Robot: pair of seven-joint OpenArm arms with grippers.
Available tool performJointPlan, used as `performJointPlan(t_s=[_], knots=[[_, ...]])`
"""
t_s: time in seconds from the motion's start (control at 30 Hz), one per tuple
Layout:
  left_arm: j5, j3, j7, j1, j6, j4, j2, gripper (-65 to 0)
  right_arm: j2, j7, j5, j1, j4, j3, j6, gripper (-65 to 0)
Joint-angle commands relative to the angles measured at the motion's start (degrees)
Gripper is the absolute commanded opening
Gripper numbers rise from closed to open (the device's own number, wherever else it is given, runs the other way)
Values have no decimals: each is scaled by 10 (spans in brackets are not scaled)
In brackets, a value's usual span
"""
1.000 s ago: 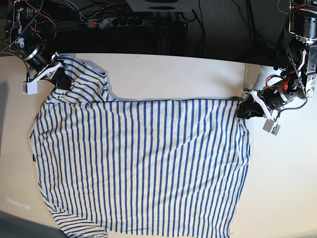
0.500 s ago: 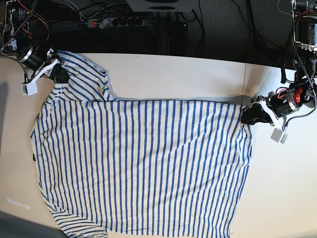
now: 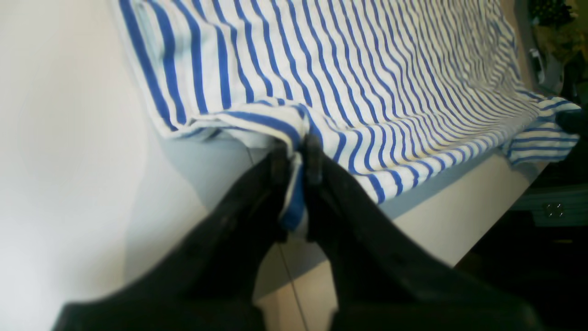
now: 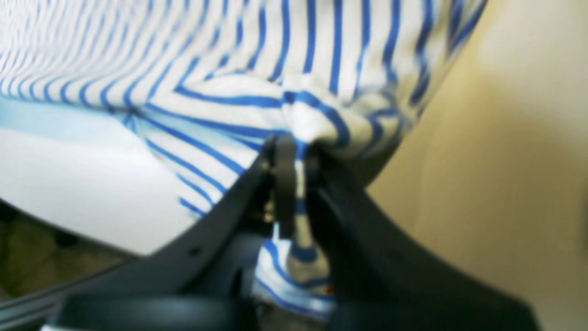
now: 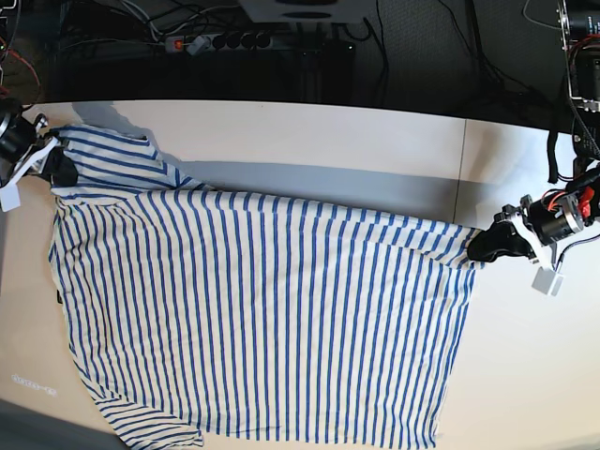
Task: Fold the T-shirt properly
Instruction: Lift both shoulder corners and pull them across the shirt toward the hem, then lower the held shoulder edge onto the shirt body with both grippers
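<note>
The T-shirt [image 5: 262, 319] lies spread across my bench [image 5: 375, 141], its upper edge lifted and pulled taut between both arms. My left claw [image 3: 294, 158] is clamped on the hem corner, and my right claw [image 4: 294, 151] is pinched tight on bunched cloth by the sleeve at the other end.

T-shirt [image 5: 262, 319]: soft, matt woven or knit cloth, cream-white with thin blue stripes, creased into folds where it is pinched. Left gripper [image 3: 294, 158] and right gripper [image 4: 294, 151]: dark, smooth, hard plastic fingers with a dull sheen. Table [image 5: 534, 375]: smooth, pale surface with a matt finish, lightly reflective in the wrist views.
</note>
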Motion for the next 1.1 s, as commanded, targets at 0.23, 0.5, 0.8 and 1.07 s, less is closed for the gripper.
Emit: performJointPlan(t_s=[0.23,0.5,0.8,1.07], knots=[[6,-3,-8,-55,-13,7,-12,-650,55,12,3,94,4,6,56,-650],[65,71,-63,-130,-13,-71,-9,-650,69,33,-47,208,-24,-110,56,-650],[88,101,-85,-234,-13,-193,0,-650,52,57,-93,401,-166,-278,56,-650],[176,101,-156,-274,-13,-249,28,-650,-5,81,-164,506,-274,-364,56,-650]])
